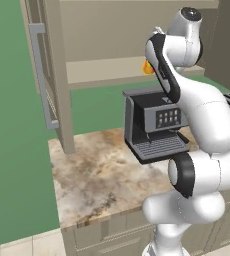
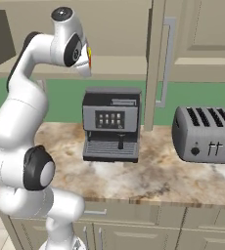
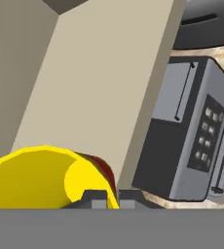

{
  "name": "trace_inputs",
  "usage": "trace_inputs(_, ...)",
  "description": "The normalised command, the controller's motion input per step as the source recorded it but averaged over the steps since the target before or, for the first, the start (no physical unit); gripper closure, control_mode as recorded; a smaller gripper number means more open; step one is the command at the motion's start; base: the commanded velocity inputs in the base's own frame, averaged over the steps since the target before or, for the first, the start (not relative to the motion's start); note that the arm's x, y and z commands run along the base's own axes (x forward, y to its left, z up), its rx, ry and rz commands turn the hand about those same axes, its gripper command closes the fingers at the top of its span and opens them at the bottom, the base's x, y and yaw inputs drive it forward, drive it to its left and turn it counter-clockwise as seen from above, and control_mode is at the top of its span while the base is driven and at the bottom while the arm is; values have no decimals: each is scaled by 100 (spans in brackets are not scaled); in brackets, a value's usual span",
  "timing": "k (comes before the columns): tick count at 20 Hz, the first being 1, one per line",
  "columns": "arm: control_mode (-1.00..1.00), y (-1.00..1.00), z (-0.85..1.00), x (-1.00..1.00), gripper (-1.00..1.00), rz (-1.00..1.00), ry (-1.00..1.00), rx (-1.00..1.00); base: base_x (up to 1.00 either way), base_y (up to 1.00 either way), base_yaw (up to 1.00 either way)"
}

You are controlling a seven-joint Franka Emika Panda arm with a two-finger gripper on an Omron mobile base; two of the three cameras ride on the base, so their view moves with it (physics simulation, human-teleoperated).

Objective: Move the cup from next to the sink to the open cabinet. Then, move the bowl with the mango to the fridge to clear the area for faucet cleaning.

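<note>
Coffee machine point(image 2: 111, 124) and toaster point(image 2: 206, 134) on marbled counter point(image 2: 158, 180).

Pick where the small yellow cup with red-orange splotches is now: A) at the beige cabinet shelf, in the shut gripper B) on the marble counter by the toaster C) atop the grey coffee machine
A: the small yellow cup sits pinched at the gripper, over the beige cabinet shelf.

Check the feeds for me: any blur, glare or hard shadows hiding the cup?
Left base view: sharp, flat light, no glare; the arm hides most of the cup at the cabinet shelf. Right base view: equally clear, only a sliver of cup shows. Hand view: cup close, cropped, evenly lit, unblurred.
</note>
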Motion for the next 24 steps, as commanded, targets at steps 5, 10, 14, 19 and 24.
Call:
trace_inputs(5,-100,0,-6,17,100,0,-6,0,0,0,0)
trace_inputs(10,-100,0,0,9,100,0,-2,0,0,0,0)
trace_inputs(14,-100,2,-13,50,100,0,-4,-1,0,0,0)
trace_inputs(19,-100,7,-18,54,100,-1,0,-1,0,0,0)
trace_inputs(24,-100,11,-21,48,-100,-1,0,-2,0,0,0)
